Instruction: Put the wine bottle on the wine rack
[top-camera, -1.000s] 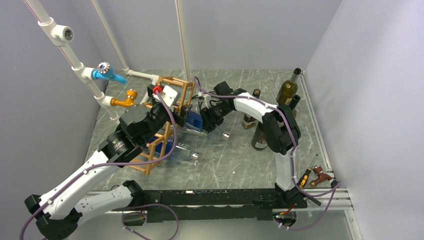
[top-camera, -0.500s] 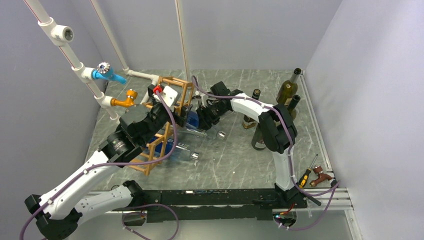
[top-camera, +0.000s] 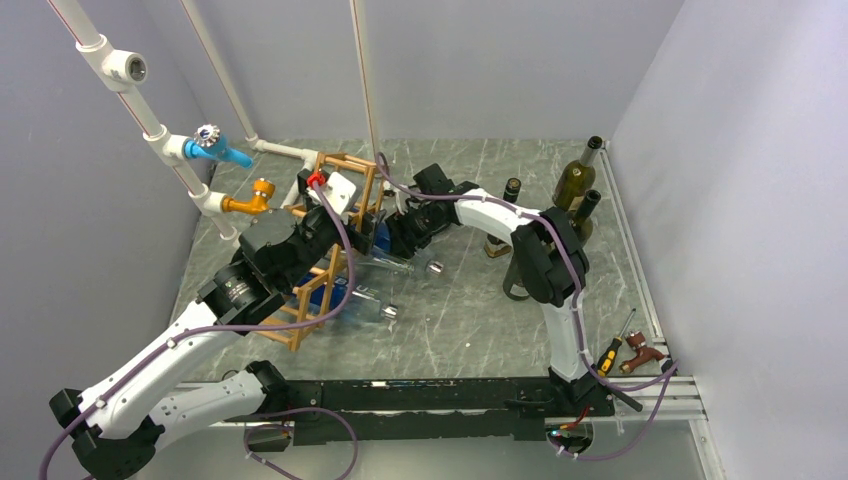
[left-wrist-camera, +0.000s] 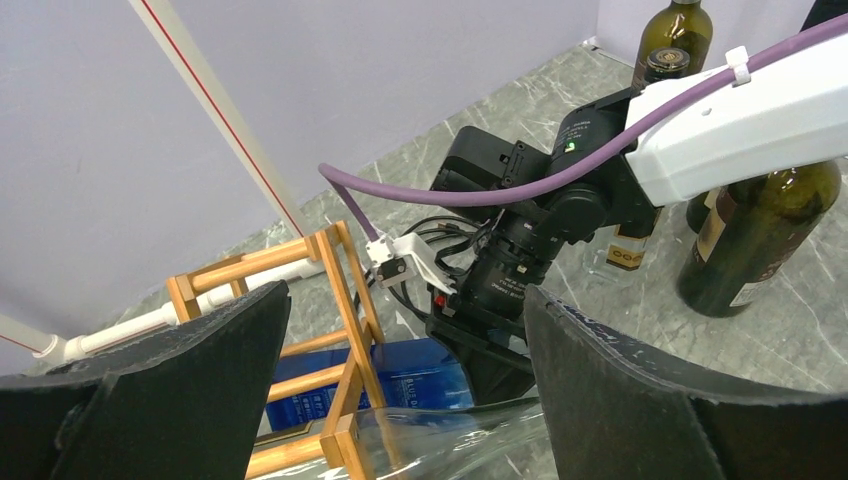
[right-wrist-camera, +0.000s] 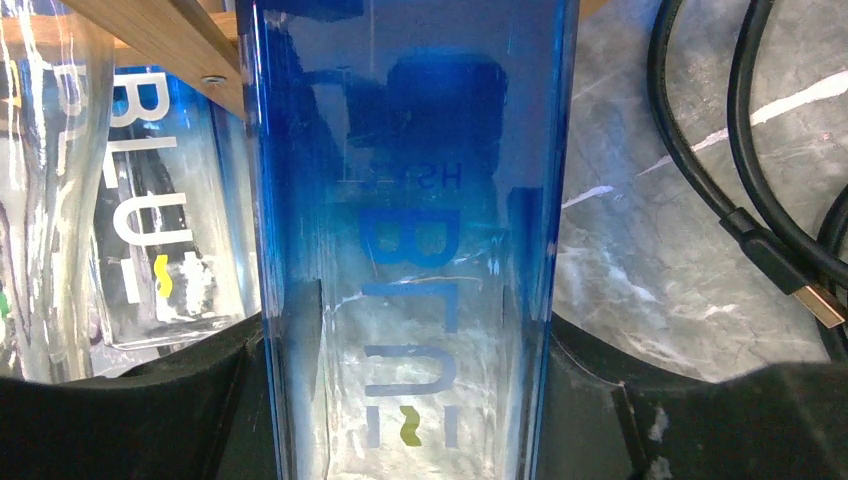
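Toward the left rear of the grey marbled surface (top-camera: 470, 320) stands the wine rack (top-camera: 372, 186), an open lattice of thin orange-brown wooden sticks forming stacked cube cells.

Right tool (top-camera: 392, 243): pinching the wine bottle (right-wrist-camera: 410, 250), a clear, blue-tinted glass bottle with a blue printed label. The right wrist view shows one black finger on each side of the bottle's body, both touching the glass. From above, the bottle lies nearly level. Its base end is at the rack's right face, and its neck and silver cap (top-camera: 437, 267) point right, away from the rack. Whether the base rests on a stick cannot be told.

Left tool (left-wrist-camera: 400, 400): spread wide. Its two black fingers (left-wrist-camera: 160, 400) frame the upper part of the rack, with a wooden post between them. Contact with the wood cannot be confirmed.

A second clear glass bottle (top-camera: 362, 303) with a blue label lies in a lower cell of the rack, its neck protruding to the right. In the right wrist view it sits just beside the held bottle.

Several dark green glass bottles (top-camera: 575, 180) stand upright near the right rear corner, well apart from the rack. White plastic pipes (top-camera: 150, 125) carrying a blue valve and an orange valve run along the left wall. A yellow-handled screwdriver (top-camera: 609, 355) lies at the near right edge. A black cable (right-wrist-camera: 700, 150) lies on the surface beside the held bottle.
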